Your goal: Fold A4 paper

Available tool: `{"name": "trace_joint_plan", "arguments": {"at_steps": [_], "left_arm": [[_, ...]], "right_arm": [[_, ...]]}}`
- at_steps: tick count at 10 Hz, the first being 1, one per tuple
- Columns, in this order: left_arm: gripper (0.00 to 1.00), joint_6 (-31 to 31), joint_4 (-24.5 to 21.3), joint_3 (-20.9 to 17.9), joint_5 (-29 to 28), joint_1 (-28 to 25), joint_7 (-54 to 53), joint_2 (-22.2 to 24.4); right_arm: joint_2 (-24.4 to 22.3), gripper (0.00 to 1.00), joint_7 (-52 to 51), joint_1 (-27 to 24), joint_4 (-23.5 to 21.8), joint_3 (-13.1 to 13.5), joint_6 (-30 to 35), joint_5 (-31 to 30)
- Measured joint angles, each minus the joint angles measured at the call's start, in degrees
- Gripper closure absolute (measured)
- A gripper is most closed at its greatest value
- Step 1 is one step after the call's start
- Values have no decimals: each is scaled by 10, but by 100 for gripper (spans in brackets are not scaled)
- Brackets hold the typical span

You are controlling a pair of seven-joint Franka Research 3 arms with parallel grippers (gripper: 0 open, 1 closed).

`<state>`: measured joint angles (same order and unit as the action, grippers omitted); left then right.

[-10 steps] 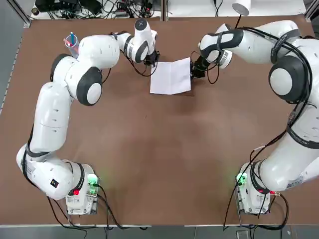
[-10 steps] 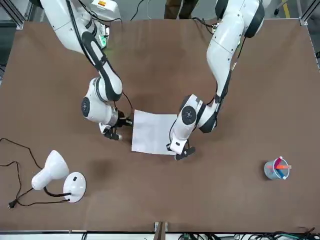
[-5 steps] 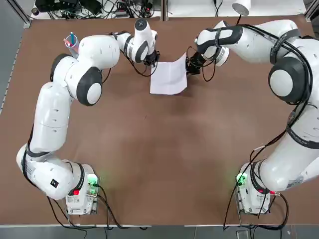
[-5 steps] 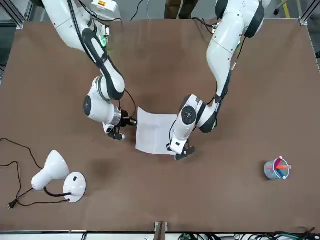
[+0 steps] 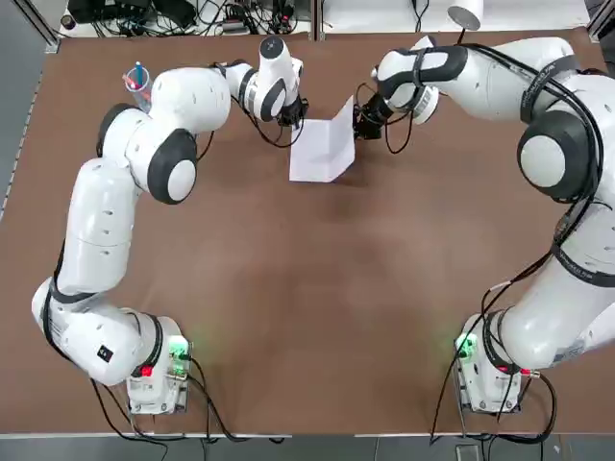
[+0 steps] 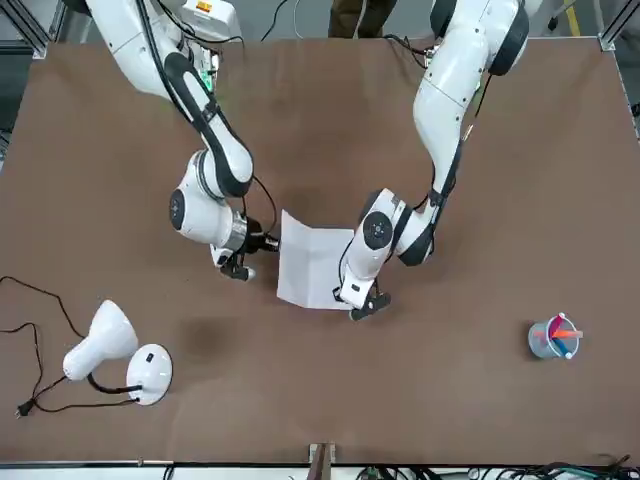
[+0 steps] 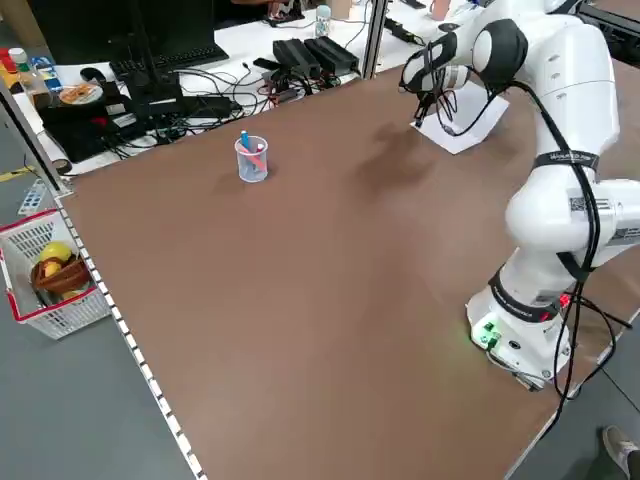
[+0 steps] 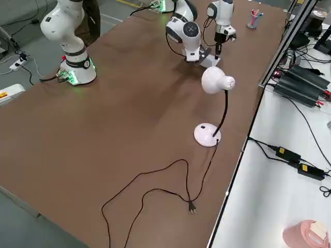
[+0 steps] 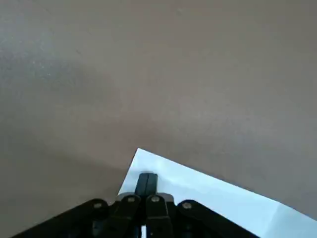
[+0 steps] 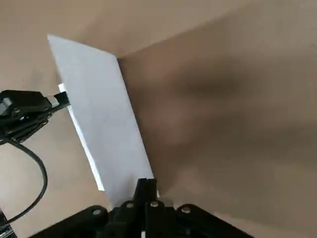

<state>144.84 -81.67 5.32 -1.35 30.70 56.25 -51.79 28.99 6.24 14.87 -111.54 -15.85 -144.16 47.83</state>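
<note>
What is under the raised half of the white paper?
Bare brown table, going by the right wrist view. The right hand lifts that edge of the A4 paper; the left hand pins the opposite corner flat.

Robotics lab: broad brown counter (image 5: 317, 317) with two white jointed arms bolted at one edge, aluminium frame posts (image 7: 375, 35), side benches crowded with black power bricks (image 8: 302, 82) and tangled cables (image 5: 240, 14), grey floor beyond.
</note>
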Motion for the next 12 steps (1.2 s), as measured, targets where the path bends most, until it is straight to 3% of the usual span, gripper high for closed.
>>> {"name": "trace_joint_plan", "arguments": {"at_steps": [3,6,12], "left_arm": [[99,5,1,-2,0,0,0,-1],[99,5,1,-2,0,0,0,-1],[99,7,4,-6,-29,0,-11,-2]], "right_arm": [[3,98,0,4,4,-24,-17,21],[38,98,0,38,20,-41,-65,34],[82,98,0,68,26,-43,-121,39]]}}
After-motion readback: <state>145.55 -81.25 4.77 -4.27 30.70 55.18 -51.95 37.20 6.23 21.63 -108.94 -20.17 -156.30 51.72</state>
